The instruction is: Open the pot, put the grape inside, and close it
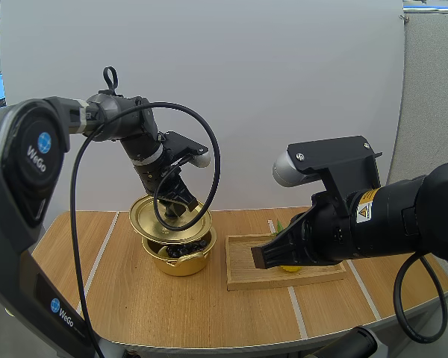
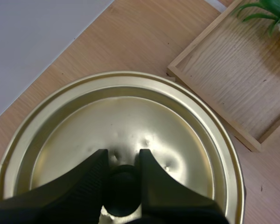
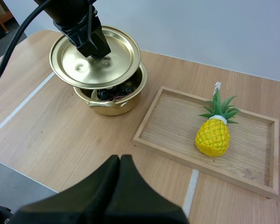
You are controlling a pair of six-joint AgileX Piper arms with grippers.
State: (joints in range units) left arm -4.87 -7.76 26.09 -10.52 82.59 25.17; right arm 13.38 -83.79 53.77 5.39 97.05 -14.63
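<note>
Pot point(image 3: 113, 103): small, round, shiny gold metal, standing upright on the table point(image 3: 60, 135) to the left of the tray, with one stubby handle turned toward the table's near edge. Grapes point(image 3: 113, 93): a dark, almost black bunch lying inside the pot, seen through the gap under the lid; which way the bunch's long axis runs cannot be told. Lid point(image 2: 130, 116): matching gold, a shallow dome with stepped rings and a few small dents near its black knob point(image 2: 121, 186); held tilted over the pot, shifted toward the left and back, so the near right part of the pot's mouth is uncovered; whether its lower edge touches the rim cannot be told. Left gripper point(image 2: 123, 158): comes down onto the lid from above, fingers clamped on the knob from both sides. Right gripper point(image 3: 120, 159): hangs above the near part of the table in front of the tray, fingers pressed together as one dark wedge, with nothing between them. Tray point(image 3: 177, 126): shallow, pale wood, rectangular, long axis running left to right, just beside the pot on its right. Pineapple point(image 3: 213, 136): small, yellow with green leaves, in the middle of the tray, leaves toward the far rim. Table: light wood grain crossed by pale stripes, rounded near edge. Wall point(image 1: 284, 74): plain white, right behind the table.
</note>
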